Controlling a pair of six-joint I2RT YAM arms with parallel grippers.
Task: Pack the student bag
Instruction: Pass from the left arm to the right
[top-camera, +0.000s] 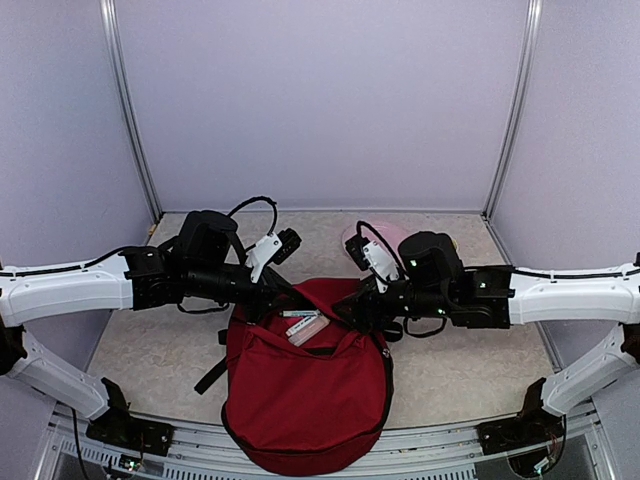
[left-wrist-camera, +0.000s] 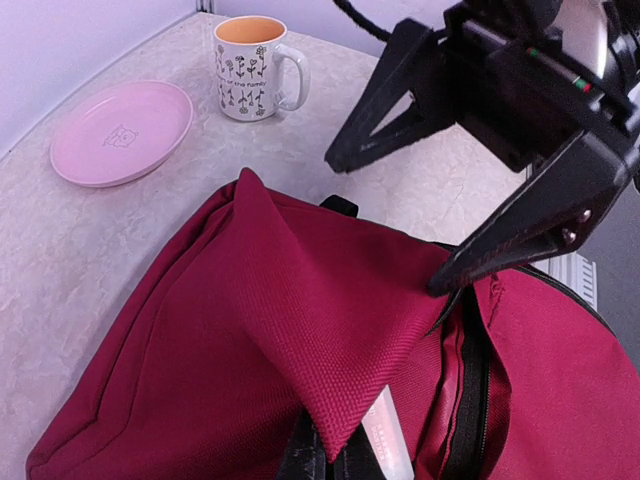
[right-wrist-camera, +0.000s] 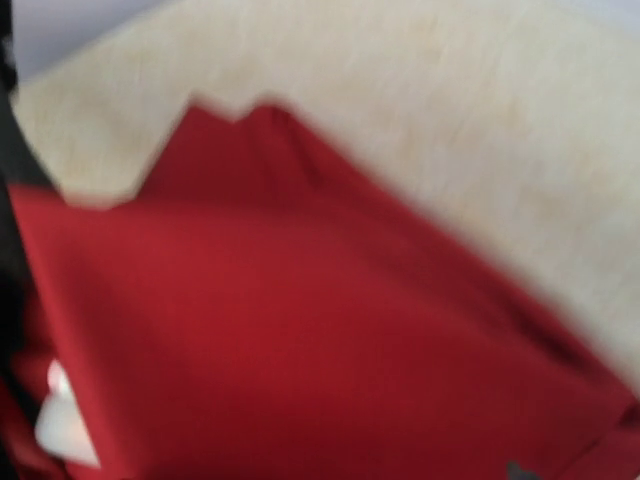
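The student bag (top-camera: 305, 400), a large dark red backpack, lies at the table's near middle with its mouth facing the back. My left gripper (top-camera: 272, 298) is at the mouth's left side. In the left wrist view it (left-wrist-camera: 330, 462) is shut on a raised fold of the bag's fabric (left-wrist-camera: 300, 310). My right gripper (left-wrist-camera: 385, 225) stands open over the mouth's right side, its lower fingertip (left-wrist-camera: 440, 285) touching the bag by the black zip (left-wrist-camera: 470, 400). A pale translucent item (top-camera: 305, 326) sticks out of the opening. The right wrist view is blurred and shows mostly red fabric (right-wrist-camera: 330, 330) and the pale table top.
A pink plate (left-wrist-camera: 120, 130) and a flower-printed white mug (left-wrist-camera: 255, 70) stand on the table behind the bag. The plate (top-camera: 385, 236) is partly hidden by the right arm in the top view. Enclosure walls close the back and sides. The bag's bottom hangs over the near edge.
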